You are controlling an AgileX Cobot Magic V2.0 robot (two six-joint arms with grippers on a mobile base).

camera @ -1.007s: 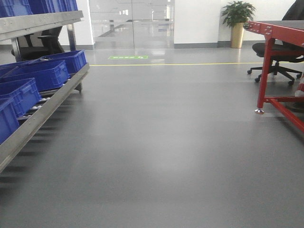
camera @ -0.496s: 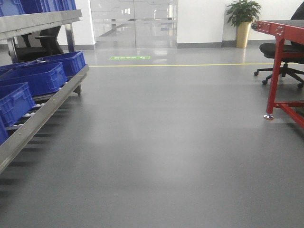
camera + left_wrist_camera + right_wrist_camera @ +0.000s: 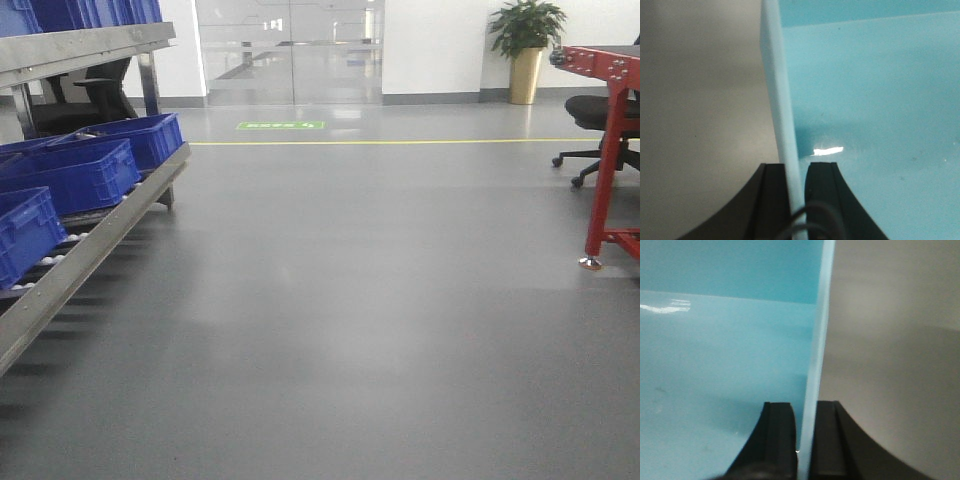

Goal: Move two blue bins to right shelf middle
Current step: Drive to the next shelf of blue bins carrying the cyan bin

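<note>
My left gripper (image 3: 795,172) is shut on the thin left wall (image 3: 777,85) of a light blue bin (image 3: 875,100), one finger outside and one inside. My right gripper (image 3: 805,412) is shut on the right wall (image 3: 820,325) of a light blue bin (image 3: 720,355) in the same way. The bin does not show in the front view, nor do the grippers. Several dark blue bins (image 3: 75,175) sit on the lower level of a metal roller shelf (image 3: 95,245) at the left of the front view.
Grey floor (image 3: 360,300) stretches ahead. A red metal frame (image 3: 610,160) stands at the right, an office chair (image 3: 600,125) behind it. A potted plant (image 3: 525,45) and glass doors (image 3: 290,50) are at the far wall. A yellow floor line (image 3: 400,142) crosses the back.
The front view has shifted: the shelf with bins and the red frame have both slid outward and farther apart, so the base has moved forward and turned slightly.
</note>
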